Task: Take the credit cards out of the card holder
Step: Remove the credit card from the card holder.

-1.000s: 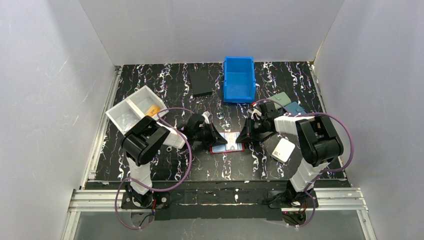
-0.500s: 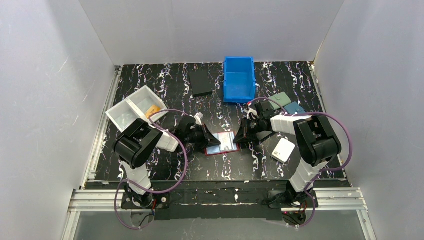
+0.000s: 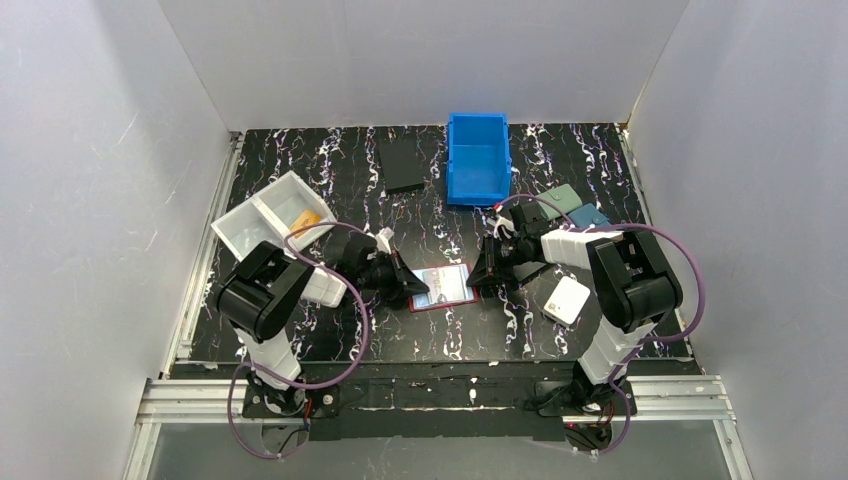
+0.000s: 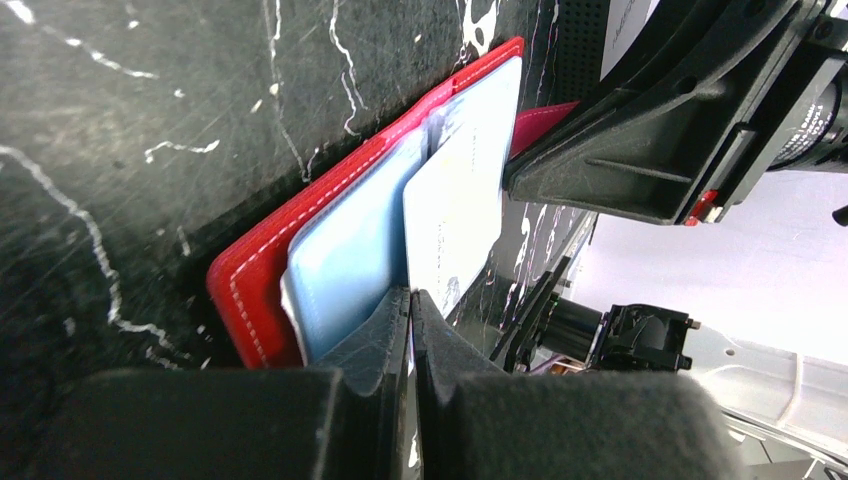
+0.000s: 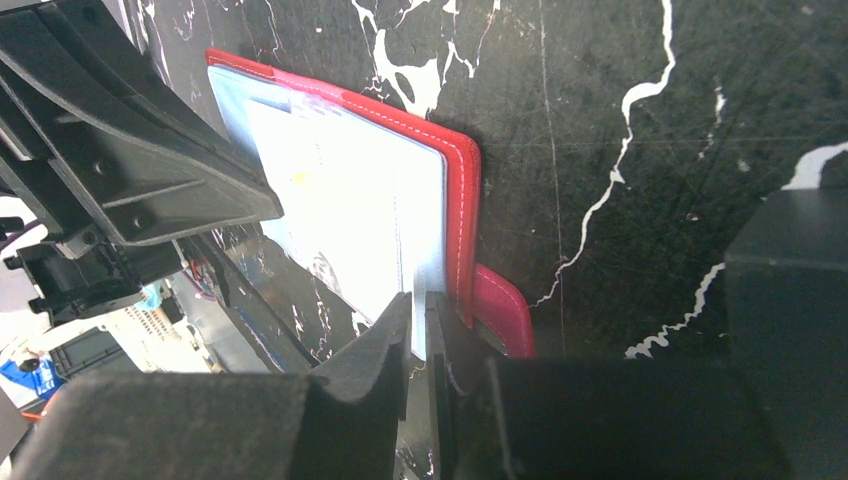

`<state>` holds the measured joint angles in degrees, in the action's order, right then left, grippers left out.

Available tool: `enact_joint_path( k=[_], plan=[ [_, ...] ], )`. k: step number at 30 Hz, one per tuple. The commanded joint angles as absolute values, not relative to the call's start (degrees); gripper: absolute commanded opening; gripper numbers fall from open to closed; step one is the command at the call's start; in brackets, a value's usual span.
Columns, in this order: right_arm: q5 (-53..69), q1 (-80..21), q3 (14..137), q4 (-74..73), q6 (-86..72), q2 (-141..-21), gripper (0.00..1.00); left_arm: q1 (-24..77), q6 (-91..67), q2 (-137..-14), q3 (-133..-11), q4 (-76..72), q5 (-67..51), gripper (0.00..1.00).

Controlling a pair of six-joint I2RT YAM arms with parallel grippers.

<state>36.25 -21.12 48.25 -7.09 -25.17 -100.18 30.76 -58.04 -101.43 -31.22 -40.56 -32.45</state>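
The card holder [image 3: 448, 286] lies open and flat near the middle of the counter, between the two arms. The left gripper [image 4: 411, 300] is clenched on a corner of the whitish card [image 4: 455, 215], which lies over the pale pockets. The right gripper [image 5: 418, 312] is clenched on the right edge of the holder, just beside the snap tab [image 5: 503, 308]. The orange card [image 3: 306, 221] lies in the white tray [image 3: 255, 203] at the left edge.

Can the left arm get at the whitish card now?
Probably yes: the left hand looks closed on the exposed edge of the whitish card; the right hand grips the red card holder opposite.
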Motion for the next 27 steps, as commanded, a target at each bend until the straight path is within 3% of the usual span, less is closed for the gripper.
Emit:
enact_joint_path(
  k=[1, 8, 15, 21, 27],
  plan=[
    [25.41, -20.39, 47.68, -10.94, -20.43, -101.83, 0.21, 28.36, -54.57, -95.23, -27.81, -38.17, -34.00, 0.00],
    [35.62, -20.85, 48.47, -8.78, -16.76, -97.84, 0.39, 25.42, -47.63, -84.29, -25.54, -28.54, -34.09, 0.00],
    [52.60, -24.09, 53.86, -14.75, 3.68, -95.74, 0.62, 24.96, -39.51, -74.35, -23.54, -25.37, -34.20, 0.00],
    [53.80, -29.49, 59.85, -14.44, 11.33, -95.69, 0.81, 24.87, -37.15, -67.67, -24.26, -23.81, -36.32, 0.00],
    [62.78, -29.79, 65.98, -9.52, 6.00, -99.50, 0.83, 24.87, -38.02, -62.45, -24.78, -23.82, -37.54, 0.00]
  ],
)
